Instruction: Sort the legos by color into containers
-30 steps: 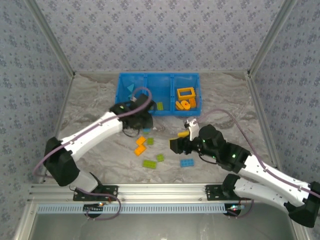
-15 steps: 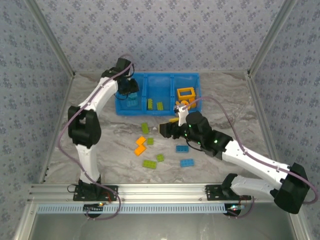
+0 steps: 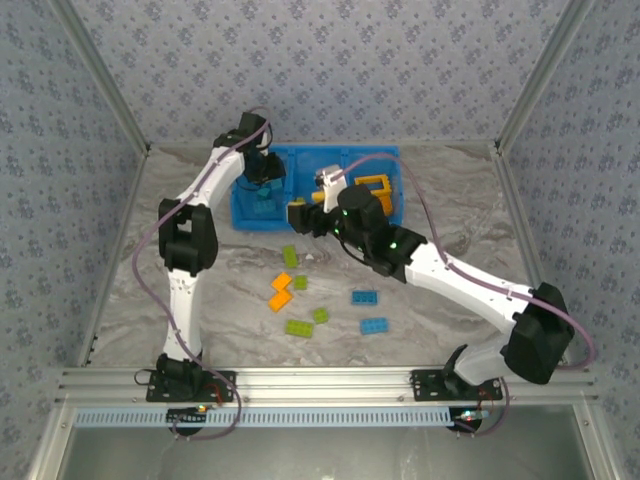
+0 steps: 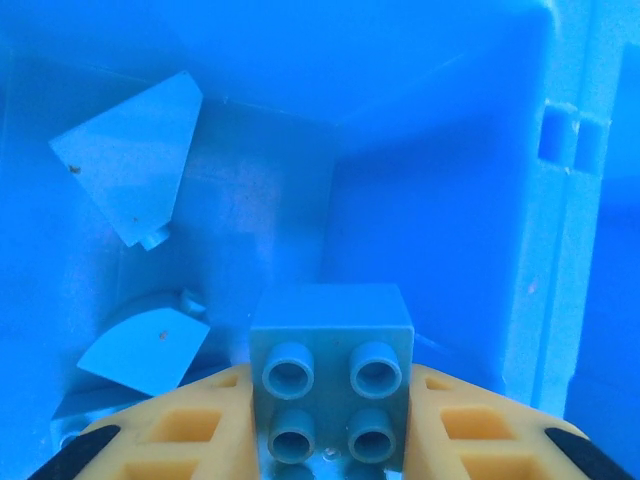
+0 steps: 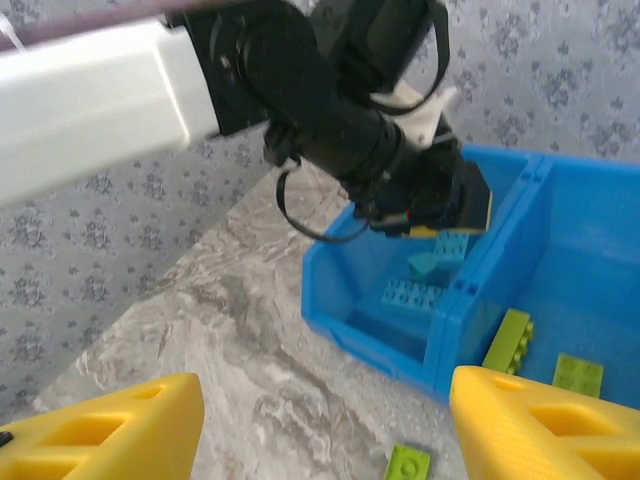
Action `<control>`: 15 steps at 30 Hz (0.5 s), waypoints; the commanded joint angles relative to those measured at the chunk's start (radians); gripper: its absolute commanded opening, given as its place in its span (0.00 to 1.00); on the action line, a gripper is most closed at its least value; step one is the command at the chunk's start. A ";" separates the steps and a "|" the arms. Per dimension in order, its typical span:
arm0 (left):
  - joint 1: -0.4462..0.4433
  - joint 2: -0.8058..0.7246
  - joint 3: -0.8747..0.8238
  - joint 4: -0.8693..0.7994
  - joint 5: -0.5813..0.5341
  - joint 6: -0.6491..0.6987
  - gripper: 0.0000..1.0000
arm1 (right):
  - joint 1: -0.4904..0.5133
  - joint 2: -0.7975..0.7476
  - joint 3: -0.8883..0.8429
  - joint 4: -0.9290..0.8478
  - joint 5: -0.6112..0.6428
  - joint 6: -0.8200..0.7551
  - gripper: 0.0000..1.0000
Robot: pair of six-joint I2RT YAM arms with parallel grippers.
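On the table, in the middle of the top view, lie 8 loose bricks: 4 green bricks, 2 orange bricks and 2 blue bricks. They are scattered below the bin, which sits at upper centre near the far edge with its 3 compartments side by side.

The left gripper is clamped on 1 teal brick with 4 studs, held between its 2 yellow fingers over the left compartment. 2 pale blue wedge pieces lie on that compartment's floor at the left of the wrist view.

The right gripper stands wide with nothing between its fingers, just in front of the bin's near wall. Its view shows 2 green pieces in the middle compartment and 1 green brick on the marble at the bottom edge.

The orange frame lies in the right compartment; the right arm hides part of it, so the count there cannot be told.

Bare marble runs down the right side and the lower left of the top view, between the bricks and the metal rail at the near edge
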 commanded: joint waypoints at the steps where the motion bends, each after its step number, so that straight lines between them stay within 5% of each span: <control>1: -0.001 0.034 0.026 -0.030 0.023 0.008 0.33 | -0.001 0.025 0.095 -0.067 0.047 -0.039 0.69; 15: 0.002 0.083 0.057 -0.071 0.016 0.025 0.40 | 0.006 0.044 0.112 -0.092 0.028 -0.013 0.69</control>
